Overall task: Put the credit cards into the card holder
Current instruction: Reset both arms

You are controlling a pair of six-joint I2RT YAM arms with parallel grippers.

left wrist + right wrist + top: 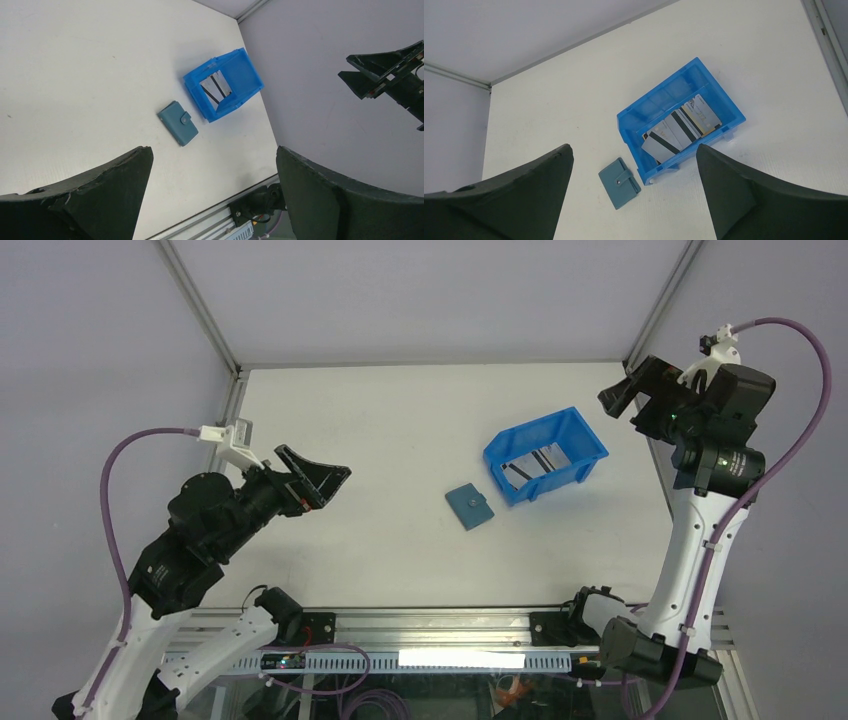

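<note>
Left gripper [335, 488] and right gripper [622, 385] are hovering with jaws spread wide, holding nothing.
The credit cards [681, 130] are lying overlapped inside the blue bin [659, 97]. The card holder [470, 506] is sitting snapped shut on the table, just beside the bin at its 8 o'clock. The cards are looking light, stiff and slick, probably best pinched at a raised overlapping edge. The soft holder is likely needing its tab lifted first.

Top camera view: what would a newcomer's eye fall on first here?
The bright-blue plastic bin, right of centre, stands out, with a few silvery dark-striped cards lying in it. Beside its near-left corner lies a small teal folding wallet, shut, flat on the white surface.
</note>
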